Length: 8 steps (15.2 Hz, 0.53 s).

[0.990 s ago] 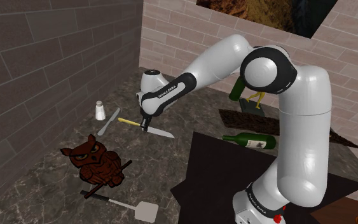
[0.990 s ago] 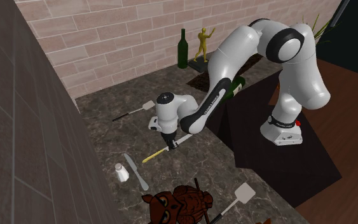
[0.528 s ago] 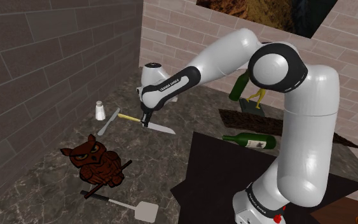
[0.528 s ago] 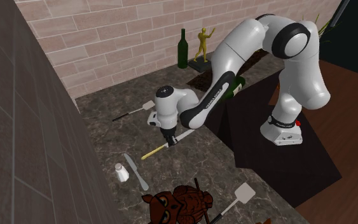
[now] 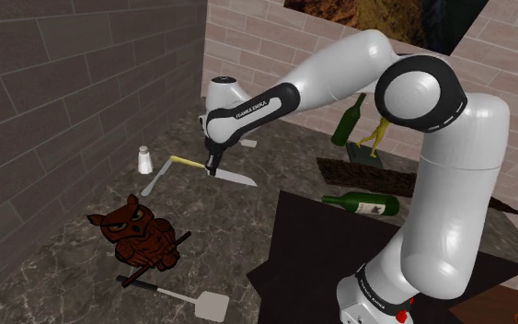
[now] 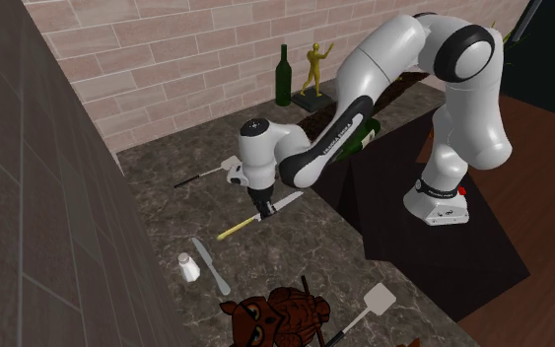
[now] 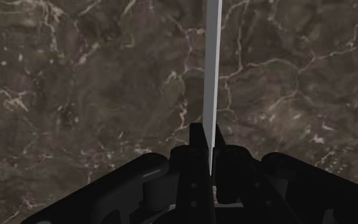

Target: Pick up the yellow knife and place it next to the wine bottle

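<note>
My gripper [image 5: 212,168] is shut on the knife, near where the yellow handle [image 5: 185,162] joins the grey blade [image 5: 239,177]. The knife hangs roughly level a little above the dark marble counter [image 5: 82,276]. In the second exterior view the gripper [image 6: 258,215] holds the knife [image 6: 236,229] mid-counter. In the wrist view the blade [image 7: 211,70] runs straight out from between the clasping fingers [image 7: 196,153]. One green wine bottle [image 6: 283,76] stands by the brick wall; another wine bottle [image 5: 362,203] lies on its side on the counter beside the dark stand.
A brown owl figure [image 5: 140,235], a white shaker [image 5: 144,159], a grey knife [image 5: 158,175] and a spatula [image 5: 183,296] lie on the counter near the grey wall. A golden figurine [image 6: 314,67] stands beside the upright bottle. A second spatula [image 6: 211,171] lies near the brick wall.
The gripper has risen and drawn toward the brick wall, carrying the knife up with it. The arm's elbow has lifted higher.
</note>
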Each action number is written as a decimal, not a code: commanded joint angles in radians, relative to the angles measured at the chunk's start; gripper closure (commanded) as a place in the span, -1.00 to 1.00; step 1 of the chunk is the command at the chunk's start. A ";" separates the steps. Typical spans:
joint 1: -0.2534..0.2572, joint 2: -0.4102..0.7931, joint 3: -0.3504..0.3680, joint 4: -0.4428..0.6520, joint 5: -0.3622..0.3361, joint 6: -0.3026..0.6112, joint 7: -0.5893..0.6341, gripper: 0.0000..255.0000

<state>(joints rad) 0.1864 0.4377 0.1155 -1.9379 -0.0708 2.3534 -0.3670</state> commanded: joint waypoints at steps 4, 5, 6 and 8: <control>-0.002 -0.042 0.004 0.011 0.007 -0.053 -0.004 1.00; -0.003 -0.050 0.005 0.014 0.009 -0.064 -0.005 1.00; -0.003 -0.058 0.006 0.016 0.010 -0.075 -0.006 1.00; -0.004 -0.074 0.007 0.023 0.013 -0.097 -0.008 1.00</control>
<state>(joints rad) 0.1828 0.3697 0.1220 -1.9198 -0.0589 2.2677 -0.3738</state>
